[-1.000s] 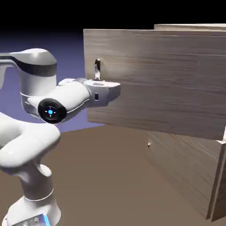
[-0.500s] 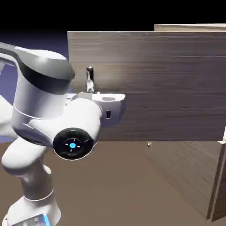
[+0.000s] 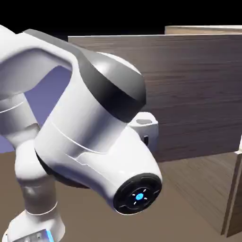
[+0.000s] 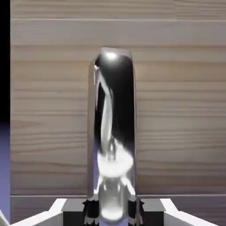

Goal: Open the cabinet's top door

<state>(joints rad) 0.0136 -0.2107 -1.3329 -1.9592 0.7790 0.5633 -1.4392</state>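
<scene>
One upper door (image 3: 198, 94) stands swung out from the cabinet (image 3: 203, 30), above its lower door (image 3: 201, 184). On the upper door, near its free edge, sits the metal bar handle (image 4: 115, 114); the gripper (image 4: 111, 212) is clamped on that handle's end, probably so the door must follow the hand. Beside the upper door, the arm (image 3: 71, 123) reaches across its front, likely to keep pulling far from the hinge for easier swing.
</scene>
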